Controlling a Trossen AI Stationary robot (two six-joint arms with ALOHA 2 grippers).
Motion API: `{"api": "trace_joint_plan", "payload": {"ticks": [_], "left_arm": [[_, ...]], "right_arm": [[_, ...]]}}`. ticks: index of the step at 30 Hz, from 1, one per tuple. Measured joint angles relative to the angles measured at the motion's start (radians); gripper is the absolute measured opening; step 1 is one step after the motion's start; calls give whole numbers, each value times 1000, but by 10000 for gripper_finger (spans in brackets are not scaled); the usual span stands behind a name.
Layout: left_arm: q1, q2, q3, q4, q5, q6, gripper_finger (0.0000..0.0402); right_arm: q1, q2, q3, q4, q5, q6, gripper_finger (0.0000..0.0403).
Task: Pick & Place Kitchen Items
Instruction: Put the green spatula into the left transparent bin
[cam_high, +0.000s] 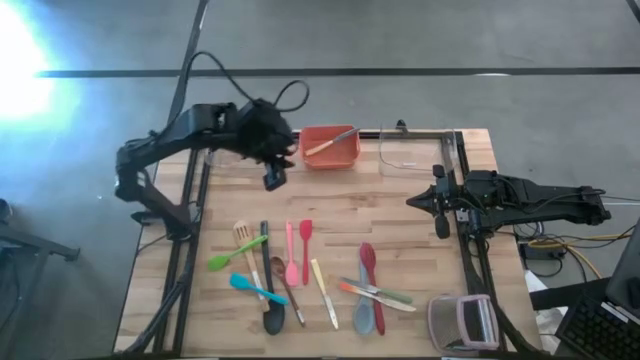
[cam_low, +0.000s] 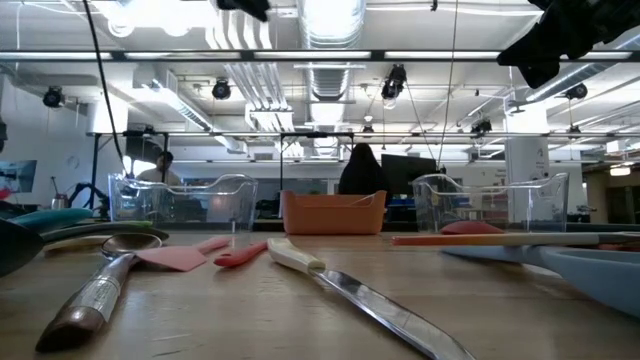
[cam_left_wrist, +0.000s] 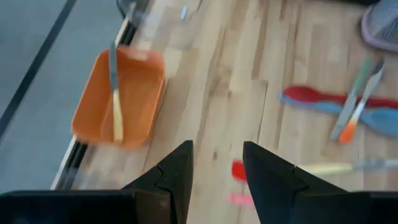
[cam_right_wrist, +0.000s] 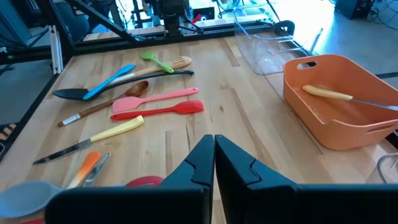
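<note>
Several slim kitchen utensils lie flat on the near half of the wooden table: a green spatula (cam_high: 235, 253), a black spoon (cam_high: 268, 290), a pink spatula (cam_high: 291, 255), a red spatula (cam_high: 305, 240) and a red spoon (cam_high: 368, 265). A yellow-handled knife (cam_left_wrist: 115, 93) lies in the orange bin (cam_high: 330, 147) at the far edge. My left gripper (cam_high: 272, 180) (cam_left_wrist: 217, 168) hangs open and empty above the table, just left of and nearer than the bin. My right gripper (cam_high: 410, 201) (cam_right_wrist: 214, 149) waits shut at the table's right, holding nothing.
A clear plastic bin (cam_high: 420, 150) stands to the right of the orange bin at the far edge. A grey and clear container (cam_high: 462, 322) sits at the near right corner. Bare wood (cam_high: 350, 205) lies between the bins and the row of utensils.
</note>
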Motion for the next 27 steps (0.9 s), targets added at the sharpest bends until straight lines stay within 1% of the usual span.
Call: {"api": "trace_joint_plan", "payload": {"ticks": [6, 8, 10, 14, 23, 27], "left_arm": [[-112, -52, -4, -224, -186, -185, 142], [-146, -65, -20, -279, -226, -253, 142], [-176, -82, -59, -277, -229, -302, 142], [-238, -124, -180, -273, -184, -358, 142], [-372, -229, -557, -277, -179, -610, 142], [-432, -282, -705, -224, -179, -727, 142]], "right_arm": [[0, 0, 0, 0, 0, 0, 8], [0, 0, 0, 0, 0, 0, 8], [0, 0, 0, 0, 0, 0, 8], [0, 0, 0, 0, 0, 0, 8], [0, 0, 0, 0, 0, 0, 8], [0, 0, 0, -1, 0, 0, 8]]}}
